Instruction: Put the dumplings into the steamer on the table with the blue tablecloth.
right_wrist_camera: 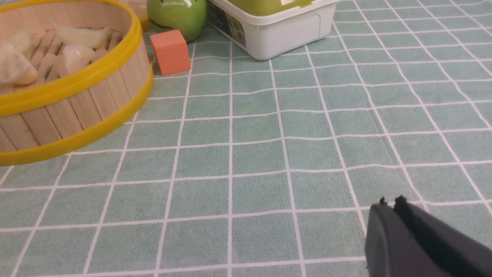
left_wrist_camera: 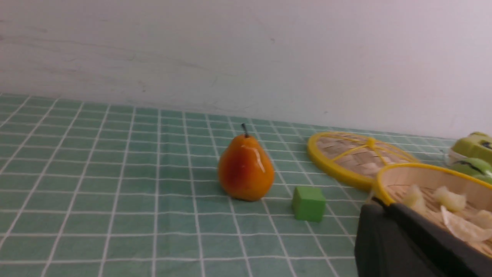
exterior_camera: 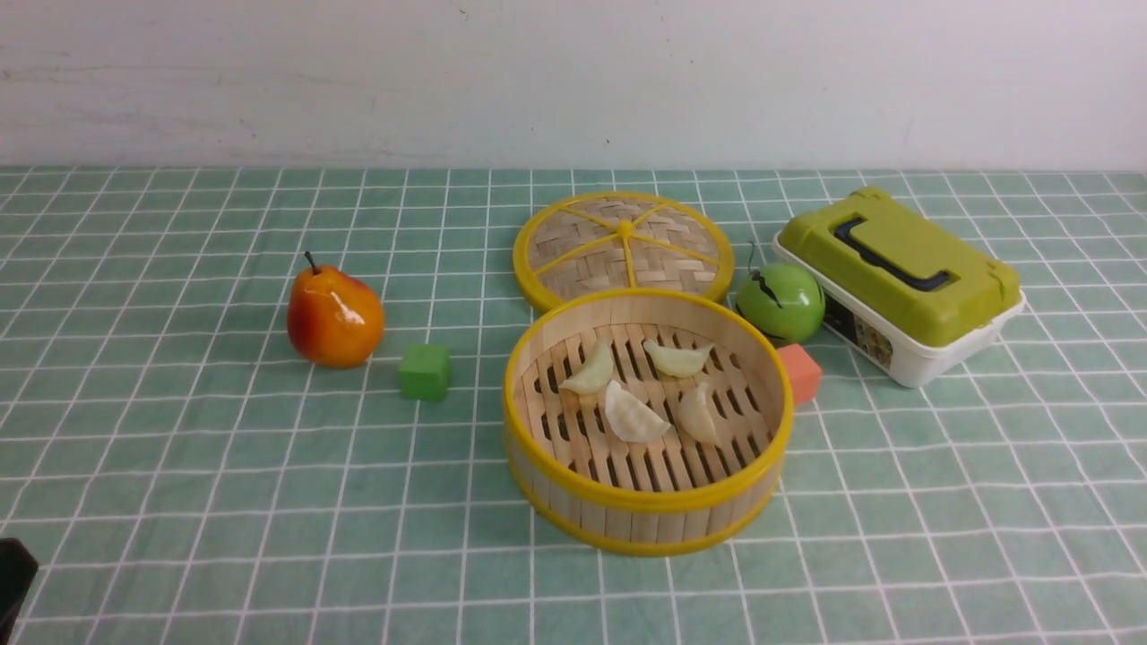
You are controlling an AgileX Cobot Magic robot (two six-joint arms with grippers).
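Observation:
The steamer (exterior_camera: 647,515) stands mid-table on the blue tablecloth (exterior_camera: 224,466), a round bamboo basket with yellow rims. Several pale dumplings (exterior_camera: 633,414) lie on its slatted floor. The left wrist view shows my left gripper (left_wrist_camera: 383,204) shut and empty, well above the cloth, outside the steamer (left_wrist_camera: 419,167) and the dumplings (left_wrist_camera: 449,198). In the right wrist view my right gripper (right_wrist_camera: 390,201) is shut on nothing above bare cloth, well away from the steamer (right_wrist_camera: 77,104) and its dumplings (right_wrist_camera: 77,55). Only a black corner at the front view's lower left shows of either arm.
A red-orange pear (exterior_camera: 333,315) and a green cube (exterior_camera: 425,372) sit left of the steamer. The woven lid (exterior_camera: 625,248) lies behind it. A green apple (exterior_camera: 780,302), an orange cube (exterior_camera: 800,373) and a green-lidded white box (exterior_camera: 896,278) stand to its right.

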